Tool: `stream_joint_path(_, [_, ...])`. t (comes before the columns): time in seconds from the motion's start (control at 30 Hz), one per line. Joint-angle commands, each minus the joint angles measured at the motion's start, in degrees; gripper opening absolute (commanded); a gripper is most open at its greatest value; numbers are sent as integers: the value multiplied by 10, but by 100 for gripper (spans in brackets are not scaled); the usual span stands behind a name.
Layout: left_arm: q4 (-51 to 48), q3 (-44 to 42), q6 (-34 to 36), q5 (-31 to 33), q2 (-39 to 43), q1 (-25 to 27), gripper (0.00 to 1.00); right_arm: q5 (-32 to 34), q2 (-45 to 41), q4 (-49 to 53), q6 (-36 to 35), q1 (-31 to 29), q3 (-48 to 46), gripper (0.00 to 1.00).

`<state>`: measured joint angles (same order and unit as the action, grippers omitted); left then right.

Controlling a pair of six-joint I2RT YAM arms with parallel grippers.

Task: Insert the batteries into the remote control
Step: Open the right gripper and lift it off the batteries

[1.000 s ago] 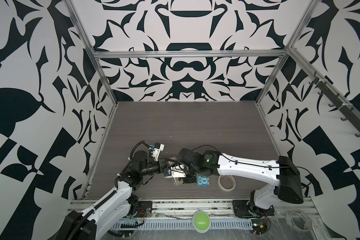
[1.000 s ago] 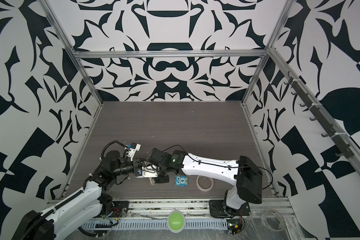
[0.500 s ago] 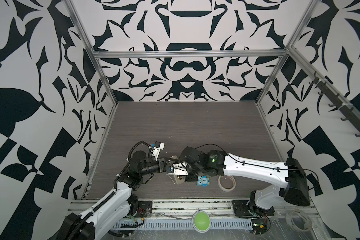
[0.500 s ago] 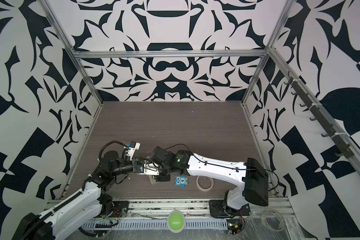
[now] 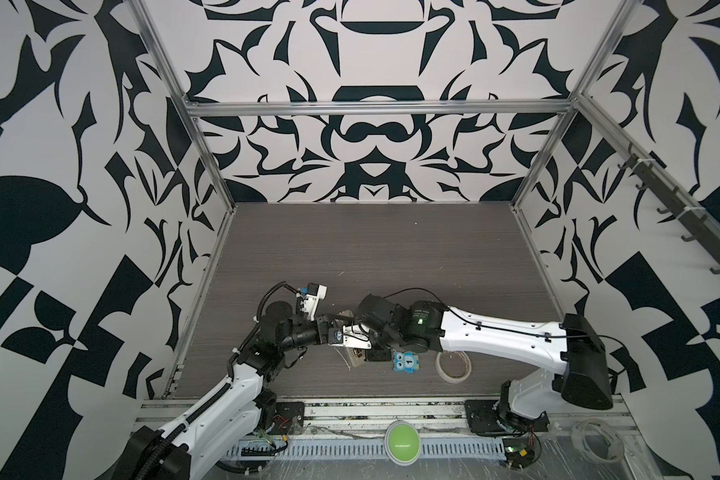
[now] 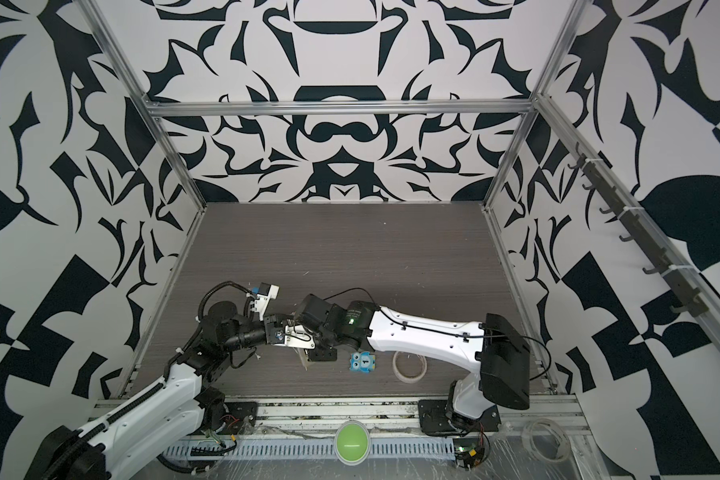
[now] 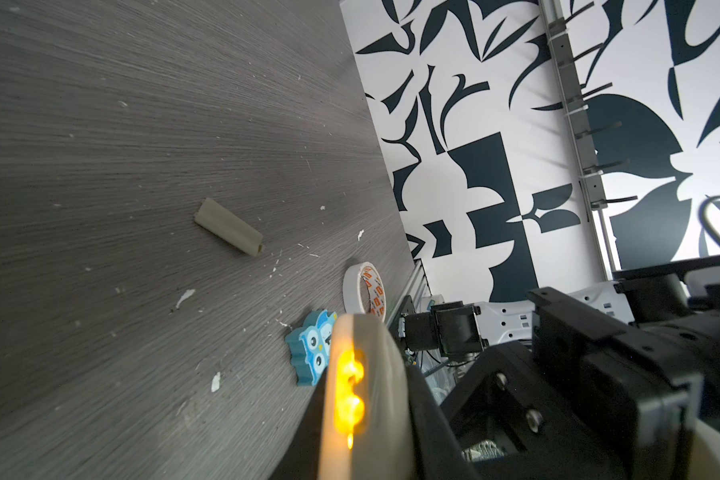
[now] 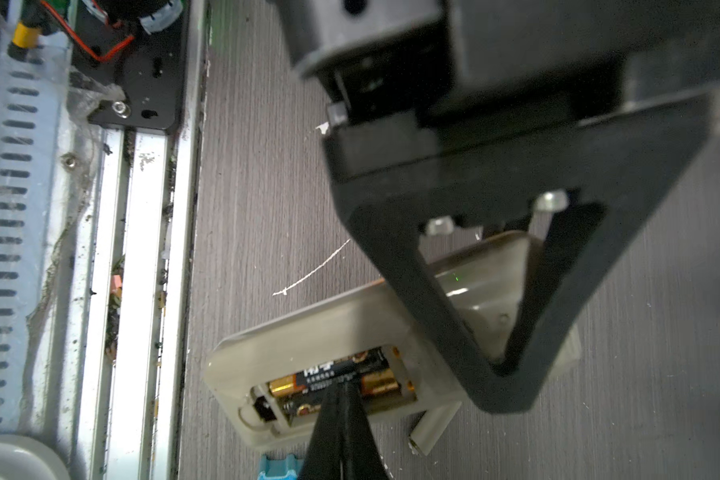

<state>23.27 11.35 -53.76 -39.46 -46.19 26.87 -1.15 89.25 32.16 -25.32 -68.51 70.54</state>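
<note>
The remote control [image 8: 337, 332] is off-white and is held back up well above the table, its battery bay open. My left gripper [image 7: 366, 415] is shut on its far end, and one black finger [image 8: 474, 332] crosses its back. In the left wrist view the remote [image 7: 375, 374] shows edge-on with an orange glow. Two batteries [image 8: 329, 372], dark with gold ends, lie side by side in the bay. My right gripper [image 8: 341, 392] is shut, with its tips pressed on the batteries and hiding part of the nearer one. In both top views the arms meet at the remote [image 5: 355, 353] near the front.
A loose off-white battery cover [image 7: 228, 226] lies on the grey table. A blue owl tile [image 5: 406, 361] and a tape roll [image 5: 454, 365] sit just right of the grippers. The front rail [image 8: 142, 249] runs close by, with a green button [image 5: 402, 444] on it.
The right arm has shifted slightly. Both grippers stay shut at the remote.
</note>
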Motion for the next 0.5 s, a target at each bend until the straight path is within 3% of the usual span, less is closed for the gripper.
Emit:
stream_joint_path(0.0, [47,17,-16,-46,15,5,0,53,31,17,10,3,16,6])
stream_joint_path(0.2, [31,17,-9,-36,15,5,0,38,-15,0,20,3,14,16])
stream_joint_path(0.3, [-2,22,9,-16,18,5,0,30,-59,-25,32,8,-1,29])
stream_joint_path(0.47, [-44,25,31,16,24,1,0,6,-102,-19,61,33,-11,41])
